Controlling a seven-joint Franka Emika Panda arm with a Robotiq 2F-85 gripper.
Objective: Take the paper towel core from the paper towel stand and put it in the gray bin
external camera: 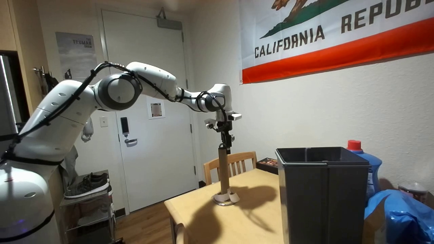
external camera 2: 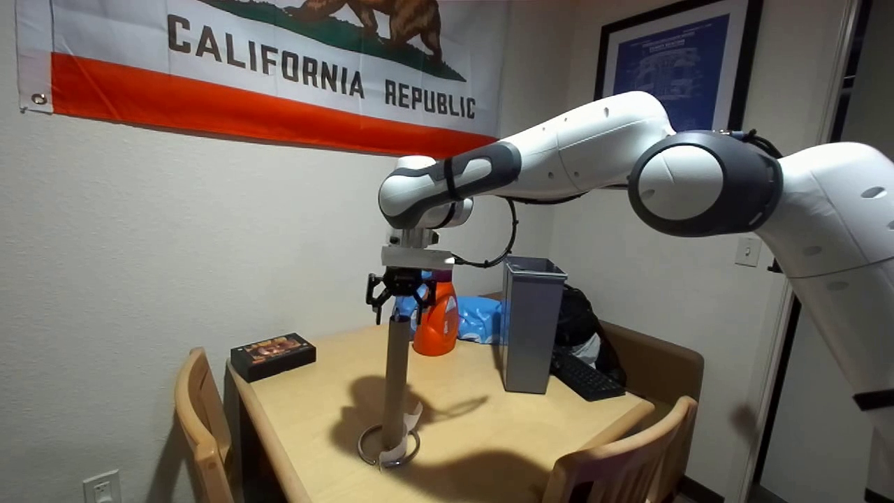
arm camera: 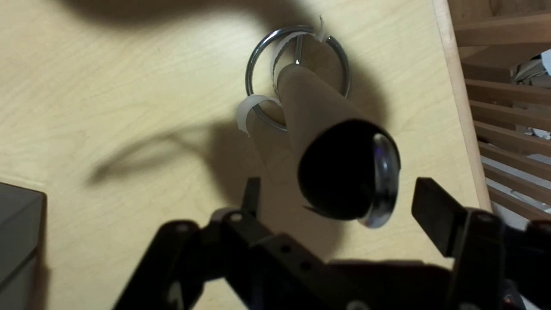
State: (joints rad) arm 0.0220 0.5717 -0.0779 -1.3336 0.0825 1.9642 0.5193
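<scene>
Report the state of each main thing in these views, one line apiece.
Pincer: open, gripping nothing
Paper towel stand: upright on the table
Paper towel core: upright, slipped over the stand, scraps of paper clinging near its foot
Gray bin: upright, lidless; inside floor hidden
Blue bottle: upright, capped
Orange bottle: upright, top partly hidden
Black box: lying flat, seemingly closed
Door: shut
California flag: hanging

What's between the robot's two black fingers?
In the wrist view, the cardboard tube and the stand's metal tip show there, with a gap on each side.
</scene>
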